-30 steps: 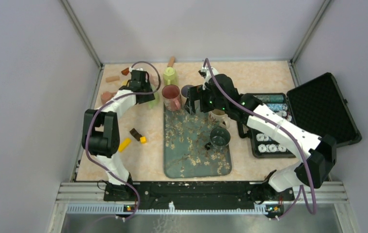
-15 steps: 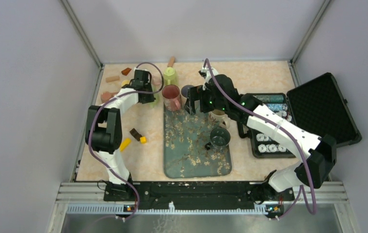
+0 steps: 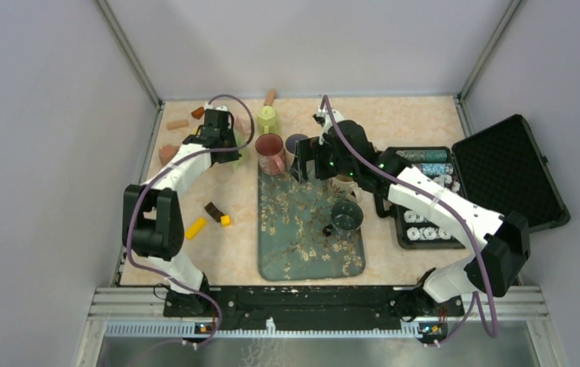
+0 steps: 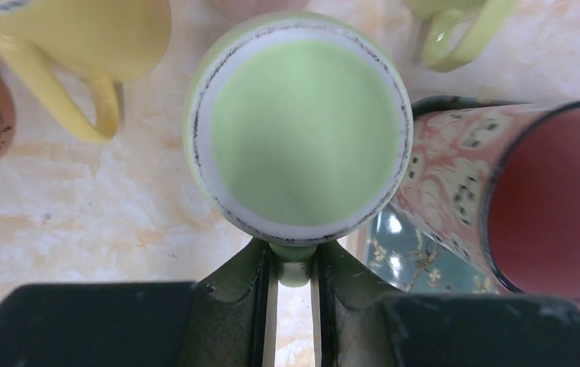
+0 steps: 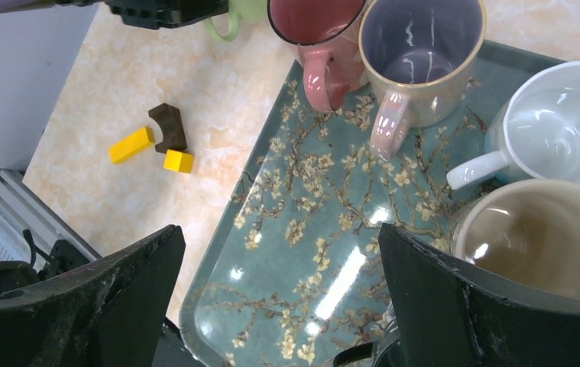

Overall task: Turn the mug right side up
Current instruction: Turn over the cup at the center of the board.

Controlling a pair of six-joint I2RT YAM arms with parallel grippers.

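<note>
Teal floral tray [image 3: 309, 256] mid-table, dark mug [image 3: 345, 216] on its near-right part. Left of the tray, on the marble top [image 3: 393, 122]: yellow blocks [image 5: 130, 145] and a brown block [image 5: 168, 126], close together. Black case [image 3: 508, 172] lies open at far right.

R gripper [image 5: 279, 237] hangs over the tray's far end, jaws spread wide, nothing between them. Under it: cream mug [image 5: 539, 237], white mug [image 5: 554, 130] and lilac mug [image 5: 416, 53], all mouths up. Pink mug [image 4: 531, 199] on the tray's far-left corner, mouth up too.

Now the one that counts: green mug [image 4: 298, 130] is base up, rim down just above the top, off the tray, right beside the pink mug on its left. L gripper [image 4: 294, 252] is clamped on its handle [image 4: 294, 273], fingers [image 4: 260, 306] one each side, pinching it. Mug just lifted as far as I can tell.

Farther out: yellow mug [image 4: 80, 38] to the far left, lime mug [image 3: 268, 118] toward the back edge.
</note>
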